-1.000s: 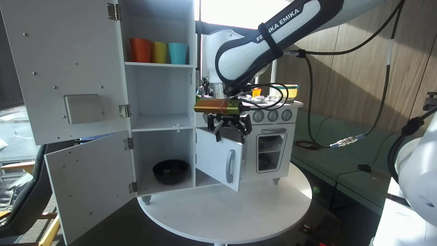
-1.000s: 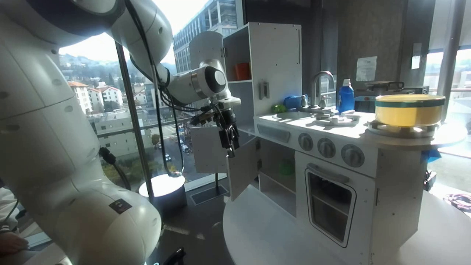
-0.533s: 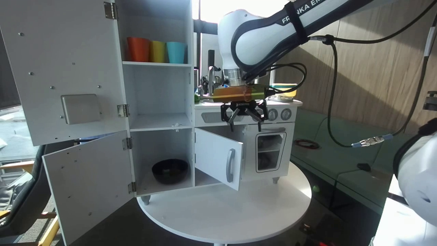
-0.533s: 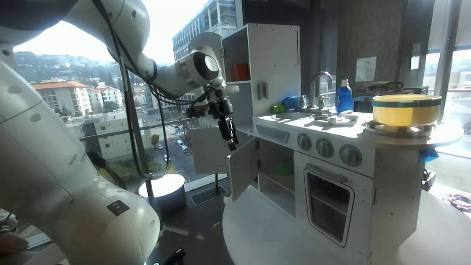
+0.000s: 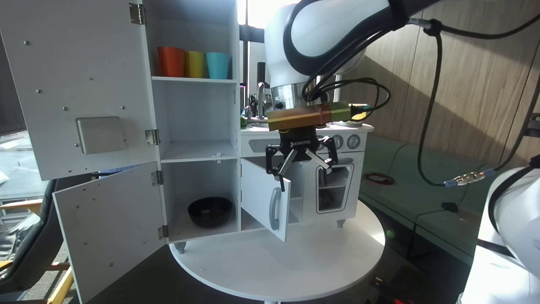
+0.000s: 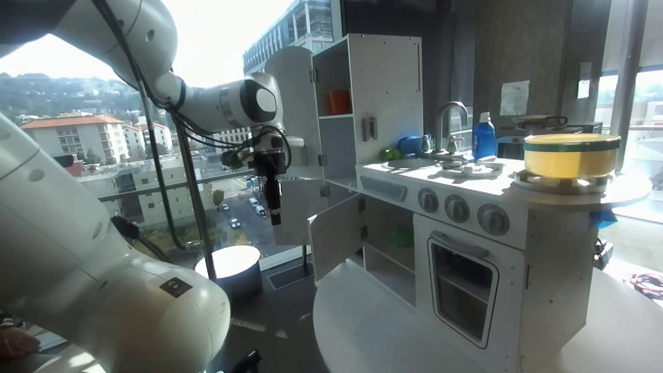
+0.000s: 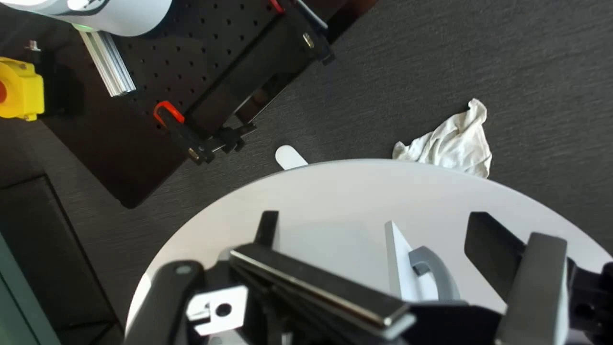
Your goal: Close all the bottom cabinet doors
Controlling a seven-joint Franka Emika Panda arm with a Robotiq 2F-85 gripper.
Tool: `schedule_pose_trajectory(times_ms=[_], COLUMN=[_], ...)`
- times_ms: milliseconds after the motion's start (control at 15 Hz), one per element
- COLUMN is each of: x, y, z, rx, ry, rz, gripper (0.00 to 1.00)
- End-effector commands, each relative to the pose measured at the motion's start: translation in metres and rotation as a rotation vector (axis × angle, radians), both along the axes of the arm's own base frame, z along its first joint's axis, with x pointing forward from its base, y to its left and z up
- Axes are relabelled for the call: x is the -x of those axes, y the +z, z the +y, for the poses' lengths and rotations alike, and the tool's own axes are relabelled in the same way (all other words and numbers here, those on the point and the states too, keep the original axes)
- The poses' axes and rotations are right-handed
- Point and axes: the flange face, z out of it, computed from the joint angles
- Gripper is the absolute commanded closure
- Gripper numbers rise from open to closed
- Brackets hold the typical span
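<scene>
- Jaws stand released, spread well apart, their tips pointing down in both exterior views.
- Near them is the under-sink door (image 5: 258, 195), swung open over the round white desk (image 5: 270, 274) and hinged on the side next to the tall cabinet (image 5: 198, 112).
- In an exterior view one tip overlaps that door's upper corner; in an exterior view a gap shows between the jaws and its outer edge (image 6: 312, 251).
- From the wrist, the door's grey handle (image 7: 433, 273) appears lower down, between the two sides of the jaws.
- The tall cabinet's bottom door (image 5: 110, 230) hangs wide open too, well apart from the jaws.
- Inside the lowest compartment (image 5: 196, 183) a black bowl (image 5: 210, 212) sits upright.
- Above, the upper door (image 5: 90, 84) is open; orange, yellow and turquoise cups (image 5: 194, 64) stand in a row inside.
- The windowed oven door (image 6: 466, 282) is closed.
- Behind the under-sink door sits a green object (image 6: 402, 237), too dim to name.
- A yellow pot (image 6: 572, 159) rests on a burner (image 6: 564, 186); a blue bottle (image 6: 485, 139) stands near the sink (image 6: 414, 163).
- A white cloth (image 7: 452, 143) lies on the dark floor (image 7: 550, 81), just beside the desk.
</scene>
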Motion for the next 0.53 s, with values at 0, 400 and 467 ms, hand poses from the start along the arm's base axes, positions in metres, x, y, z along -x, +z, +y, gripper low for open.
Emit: schedule_pose_trajectory(times_ms=[0,400,467], x=[0.001,-0.048,-0.056], y=[-0.017,-0.037,-0.038], z=[0.043,0.100,0.104], rx=[-0.138,-0.221,-0.236], ry=[0.130,0.315,0.315], rz=[0.058,-0.168,-0.203], gripper=[0.00,0.00,0.00])
